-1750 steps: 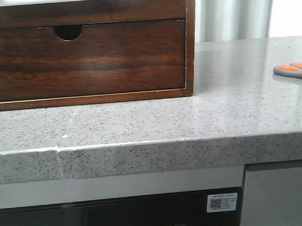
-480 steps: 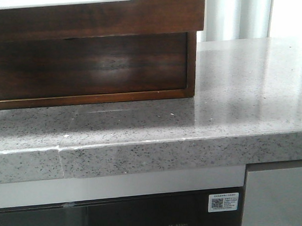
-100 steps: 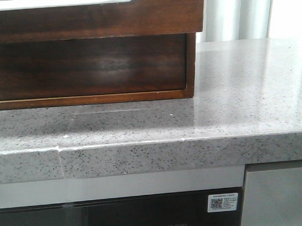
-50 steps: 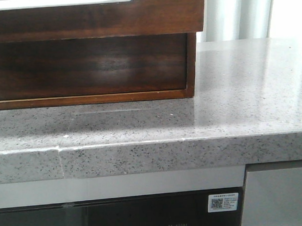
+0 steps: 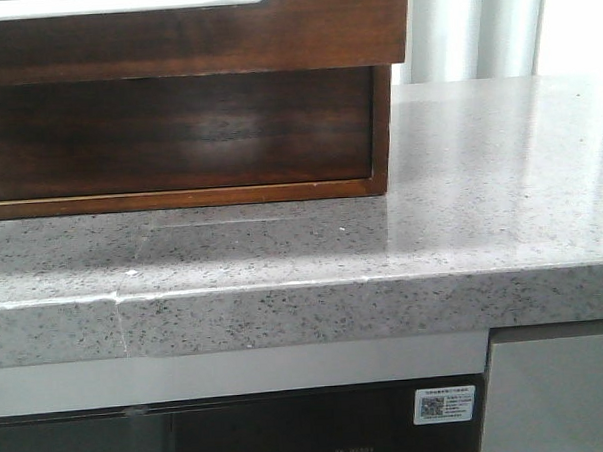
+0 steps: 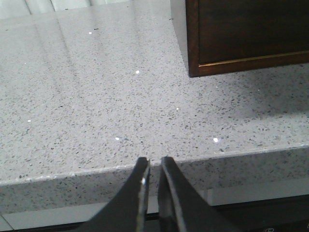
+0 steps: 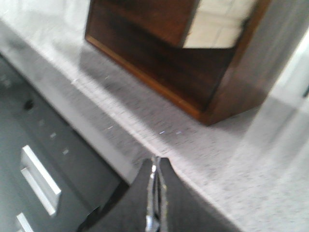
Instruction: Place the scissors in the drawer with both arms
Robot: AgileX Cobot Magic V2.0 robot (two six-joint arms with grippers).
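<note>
The drawer point(image 5: 193, 41) stands pulled out of the dark wooden cabinet point(image 5: 381, 132) and overhangs the counter, with its whitish rim point(image 5: 122, 2) at the top. The right wrist view shows its front point(image 7: 154, 19) and pale inside point(image 7: 217, 24). The scissors are out of view in every frame. My left gripper point(image 6: 153, 162) is empty, its jaws a thin slit apart, over the counter's front edge and away from the cabinet corner point(image 6: 193, 72). My right gripper point(image 7: 156, 161) is shut and empty over the counter edge in front of the cabinet. Neither gripper shows in the front view.
The grey speckled counter point(image 5: 480, 178) runs right of the cabinet to a pale wall. Below its front edge are a dark appliance front point(image 5: 290, 427) with a sticker point(image 5: 443, 404) and cupboard fronts with bar handles point(image 7: 41, 179).
Nothing has visibly moved in the last second. Since 17.5 s ago the drawer has come out over the notched front, and the scissors are gone from the counter's right.
</note>
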